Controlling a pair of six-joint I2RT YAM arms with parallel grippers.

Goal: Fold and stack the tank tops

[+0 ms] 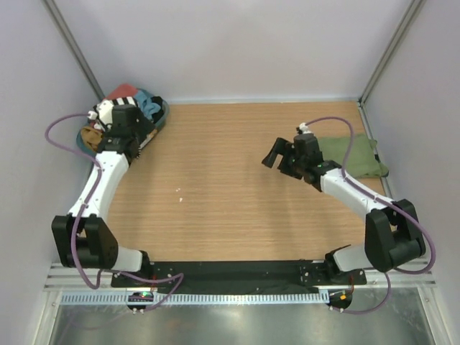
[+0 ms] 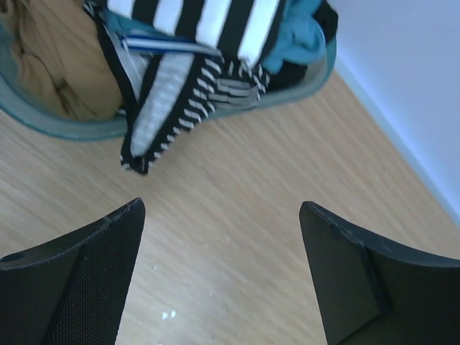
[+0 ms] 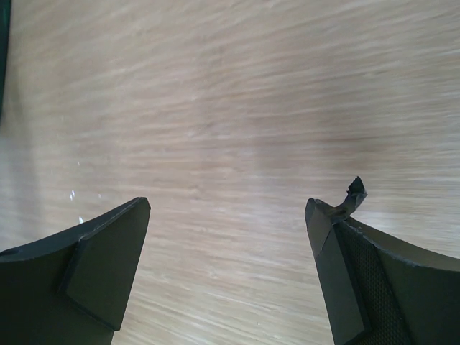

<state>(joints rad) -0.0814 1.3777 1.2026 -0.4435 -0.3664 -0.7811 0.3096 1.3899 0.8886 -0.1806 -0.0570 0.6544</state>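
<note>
The black-and-white striped tank top (image 2: 188, 79) lies bunched in a basket (image 2: 65, 128), and part of it droops over the rim onto the wood. My left gripper (image 2: 223, 208) is open just in front of that hanging part, with only bare table between its fingers. From above, the striped top (image 1: 123, 91) shows at the far left corner, and the left gripper (image 1: 140, 136) is beside the basket. The olive green tank top (image 1: 352, 154) lies folded at the right edge. My right gripper (image 1: 277, 154) hovers open to its left, and in the right wrist view the right gripper (image 3: 226, 205) holds nothing.
The basket (image 1: 164, 115) also holds a tan garment (image 2: 50, 57), a blue garment (image 2: 305, 32) and a red one (image 1: 118, 91). White walls close the table at the back and on both sides. A strip of torn tape (image 3: 352, 194) sticks up from the right finger.
</note>
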